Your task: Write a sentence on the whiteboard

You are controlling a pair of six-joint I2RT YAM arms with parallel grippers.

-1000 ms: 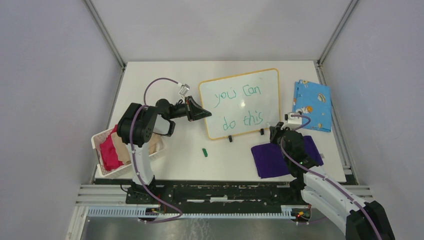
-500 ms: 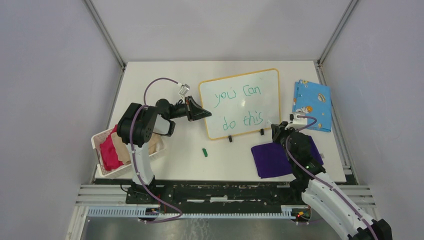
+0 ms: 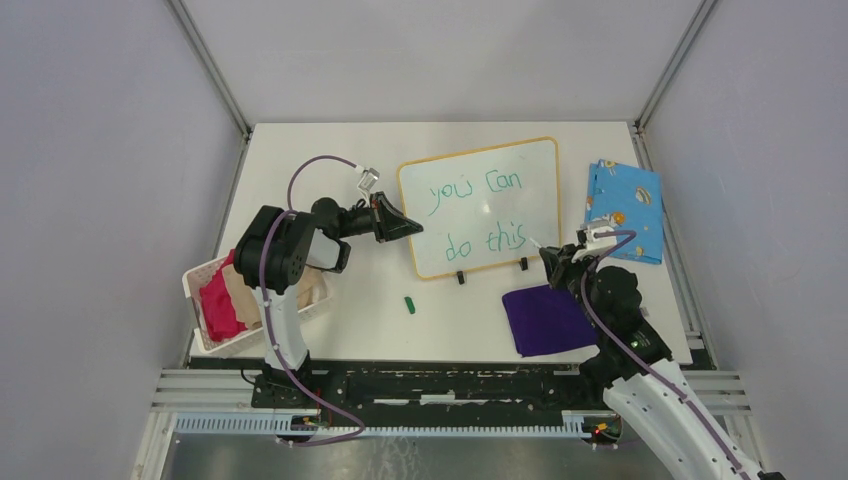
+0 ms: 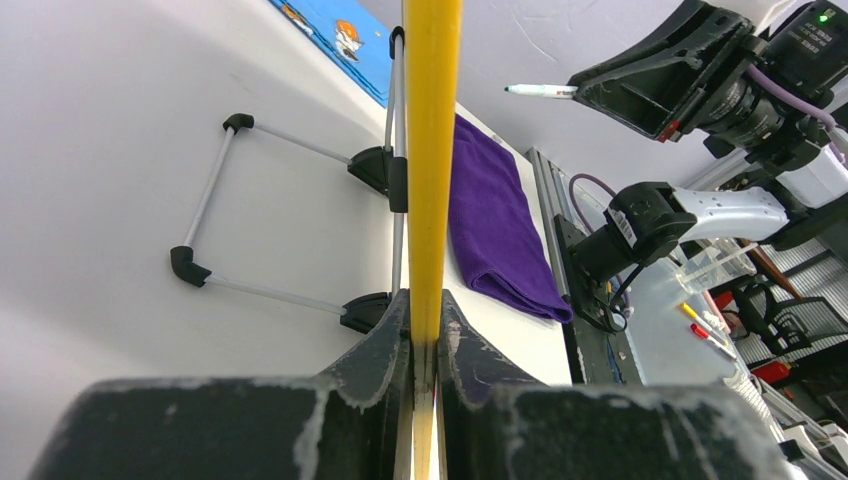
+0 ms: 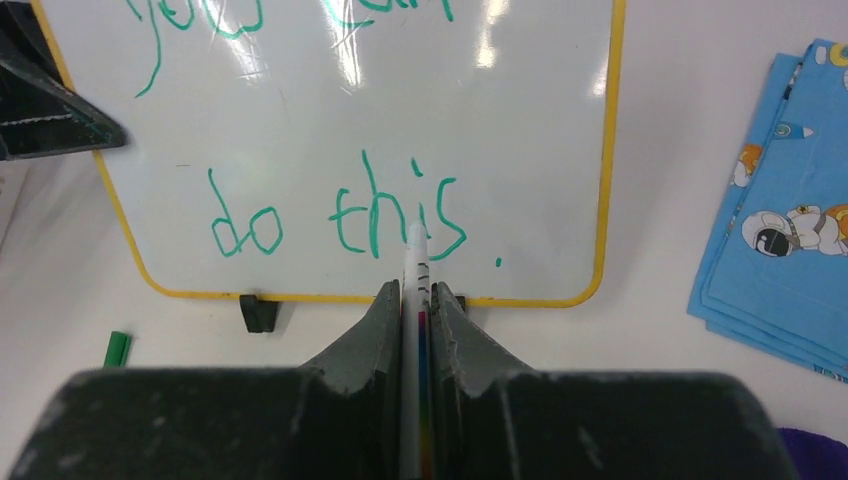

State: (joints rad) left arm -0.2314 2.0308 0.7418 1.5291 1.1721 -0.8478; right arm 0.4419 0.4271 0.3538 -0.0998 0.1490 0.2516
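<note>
**Right tool (image 3: 560, 258) easing off the whiteboard (image 3: 470, 215), writing apparently done**

Clenched on a white marker (image 5: 415, 258), both fingers tight on the barrel, tip pointing at the board. Versus a second ago: hand raised and turned a little, purple cloth (image 3: 545, 320) about as visible, marker tip still showing white against the board's lower right corner. From the left wrist view, tip in free air, apart from the board face. From the right wrist view, lined up over the "i" of "this", not visibly pressing.

Left tool (image 4: 425, 315) same as a second ago, pinched shut on the yellow rim at the board's left edge, steadying it.

Whiteboard propped tilted on a wire stand, mid-bench (image 3: 330, 160), between the left tool and the blue patterned cloth (image 3: 625, 210). Sentence (image 3: 505, 238) in green, two lines, "you can" over "do this", small dot after the last word.

Reads as last stroke finished and pen lifted, so task all but complete. Probably left: capping and putting the marker down. Small green piece (image 3: 409, 304), likely the cap, loose on the bench in front of the board. Minor risk: smudging fresh ink on any drift back across the lower line.
</note>
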